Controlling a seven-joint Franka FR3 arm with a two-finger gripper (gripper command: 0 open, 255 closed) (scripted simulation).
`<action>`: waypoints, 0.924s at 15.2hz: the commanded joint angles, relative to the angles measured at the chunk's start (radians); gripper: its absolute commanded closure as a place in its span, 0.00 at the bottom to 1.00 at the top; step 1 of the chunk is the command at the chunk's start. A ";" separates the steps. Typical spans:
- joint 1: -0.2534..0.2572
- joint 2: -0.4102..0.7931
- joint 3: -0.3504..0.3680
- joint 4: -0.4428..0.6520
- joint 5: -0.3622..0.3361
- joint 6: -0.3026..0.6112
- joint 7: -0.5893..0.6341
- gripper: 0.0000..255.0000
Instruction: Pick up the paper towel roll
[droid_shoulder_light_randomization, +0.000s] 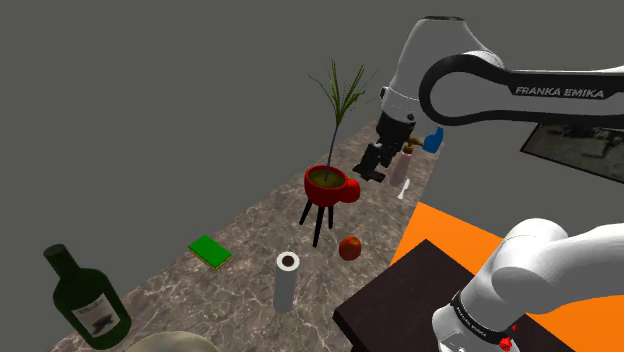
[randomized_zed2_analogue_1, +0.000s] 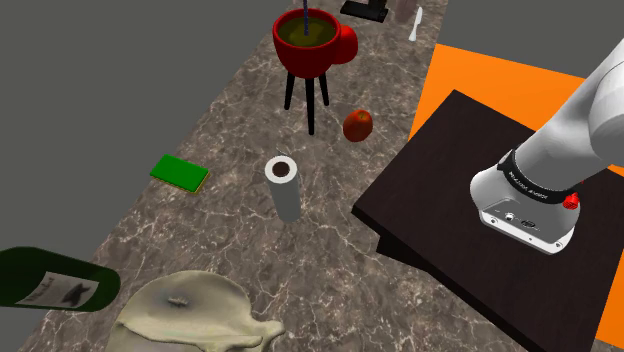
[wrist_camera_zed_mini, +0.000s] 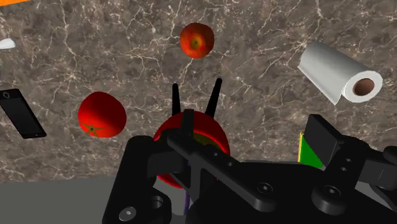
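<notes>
The paper towel roll (droid_shoulder_light_randomization: 287, 281) is white with a brown core and stands upright on the marble counter (droid_shoulder_light_randomization: 250, 230), near its front edge by the stand. It stands alone in the second exterior view (randomized_zed2_analogue_1: 283, 186). My gripper (droid_shoulder_light_randomization: 372, 166) hangs high above the counter's far end, beside a red pot (droid_shoulder_light_randomization: 331, 185) on black legs, far from the roll. In the wrist view the roll (wrist_camera_zed_mini: 339, 74) lies well off to one side of the gripper (wrist_camera_zed_mini: 232, 149). The fingers (wrist_camera_zed_mini: 323, 136) stand apart and open, holding nothing.
A reddish fruit (droid_shoulder_light_randomization: 350, 248) lies between pot and stand, and a green pad (droid_shoulder_light_randomization: 210, 251) lies at the shoulder view's left of the roll. A dark green bottle (droid_shoulder_light_randomization: 88, 298) and a beige cloth (randomized_zed2_analogue_1: 190, 315) sit at the near end. A tomato (wrist_camera_zed_mini: 102, 114) and a phone (wrist_camera_zed_mini: 22, 113) lie by the pot.
</notes>
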 joint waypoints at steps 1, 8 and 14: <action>0.008 0.047 0.035 -0.013 0.022 0.051 0.041 0.00; 0.031 0.226 0.156 -0.015 0.077 0.204 0.181 0.00; 0.036 0.424 0.259 0.030 0.078 0.333 0.313 0.00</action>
